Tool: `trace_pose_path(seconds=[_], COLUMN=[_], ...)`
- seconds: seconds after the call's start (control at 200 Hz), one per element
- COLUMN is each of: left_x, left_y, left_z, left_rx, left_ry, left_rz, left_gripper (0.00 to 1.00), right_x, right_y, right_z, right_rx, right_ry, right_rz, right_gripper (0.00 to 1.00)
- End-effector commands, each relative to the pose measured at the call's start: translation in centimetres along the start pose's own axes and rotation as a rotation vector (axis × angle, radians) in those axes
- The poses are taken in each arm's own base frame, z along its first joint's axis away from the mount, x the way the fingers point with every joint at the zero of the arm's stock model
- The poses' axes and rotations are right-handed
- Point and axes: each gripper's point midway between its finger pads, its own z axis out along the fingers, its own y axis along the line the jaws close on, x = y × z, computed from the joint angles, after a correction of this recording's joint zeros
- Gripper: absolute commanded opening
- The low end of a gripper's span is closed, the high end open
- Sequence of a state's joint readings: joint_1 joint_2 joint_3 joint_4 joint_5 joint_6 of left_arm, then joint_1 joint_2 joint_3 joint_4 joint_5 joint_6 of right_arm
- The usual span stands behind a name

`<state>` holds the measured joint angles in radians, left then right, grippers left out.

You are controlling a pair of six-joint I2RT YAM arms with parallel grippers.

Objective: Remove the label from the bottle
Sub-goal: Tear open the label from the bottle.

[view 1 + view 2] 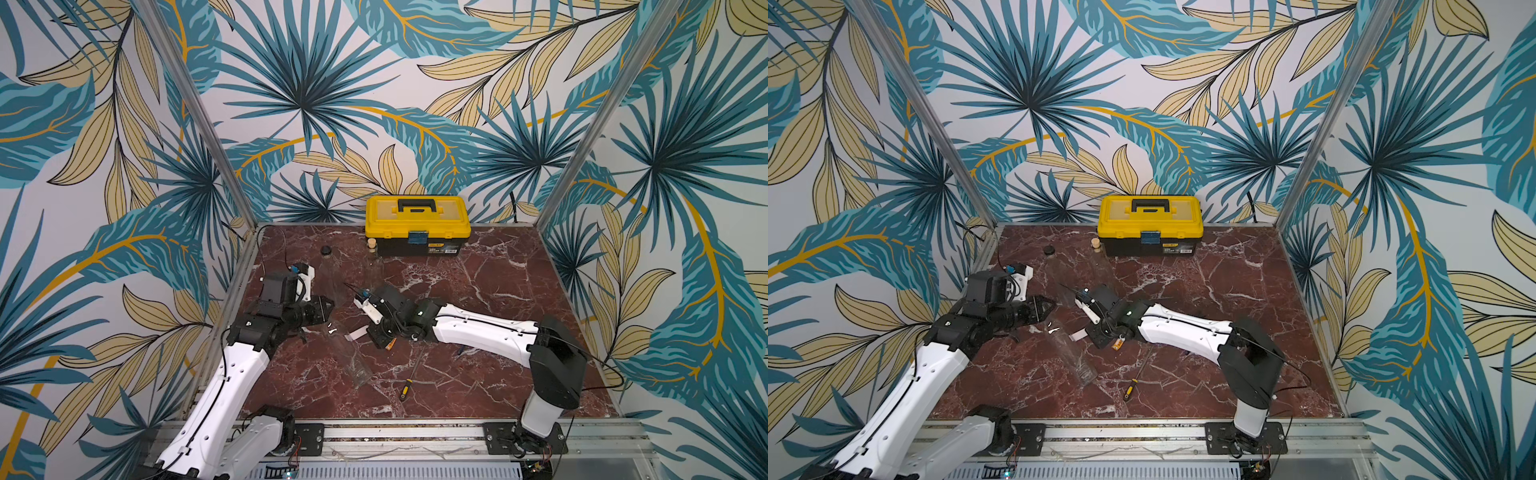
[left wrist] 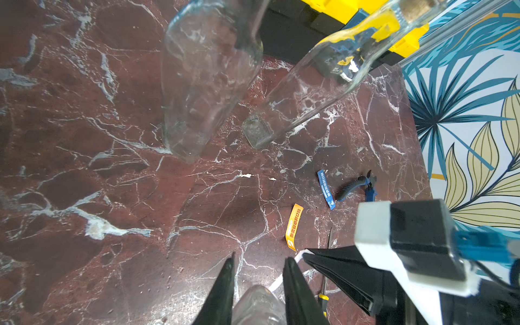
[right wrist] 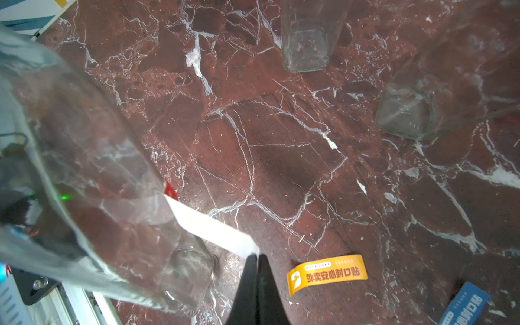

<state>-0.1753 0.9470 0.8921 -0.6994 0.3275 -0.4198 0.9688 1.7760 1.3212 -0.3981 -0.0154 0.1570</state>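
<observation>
A clear glass bottle (image 1: 351, 355) (image 1: 1073, 353) is held tilted over the red marble table in both top views. My left gripper (image 1: 331, 306) (image 2: 261, 256) is shut on the bottle (image 2: 256, 305) at its neck, which sits between the two black fingers. A white label (image 3: 209, 226) is peeled partway off the bottle (image 3: 98, 168), with a red bit showing where it still sticks. My right gripper (image 3: 257, 255) (image 1: 369, 332) is shut on the free end of the label (image 1: 356, 333), stretching it out from the glass.
Two more clear bottles stand upright behind, one black-capped (image 1: 327, 250), one corked (image 1: 371, 243). A yellow toolbox (image 1: 417, 224) sits at the back. A screwdriver (image 1: 409, 380), pliers (image 2: 357, 185), a loose orange sticker (image 3: 326, 274) and a blue sticker (image 3: 464, 306) lie on the table.
</observation>
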Motion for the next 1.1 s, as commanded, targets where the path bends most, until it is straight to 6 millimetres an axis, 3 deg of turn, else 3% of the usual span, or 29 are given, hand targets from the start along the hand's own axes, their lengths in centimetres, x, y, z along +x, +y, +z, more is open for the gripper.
trace_pose_path(seconds=[0.0,1.096], left_x=[-0.1,1.0], left_y=[-0.6,-2.6], left_z=[-0.4,-0.2], left_rx=[0.041,0.167], left_ry=[-0.019,0.044], left_rz=[0.037,0.058], left_gripper=[0.00,0.00], right_x=[0.9,0.2], right_y=[-0.7,-3.5], right_z=[0.9,2.1], right_rx=[0.015,0.084], right_ry=[0.028,0.021], right_rz=[0.029,0.041], right_gripper=[0.00,0.00])
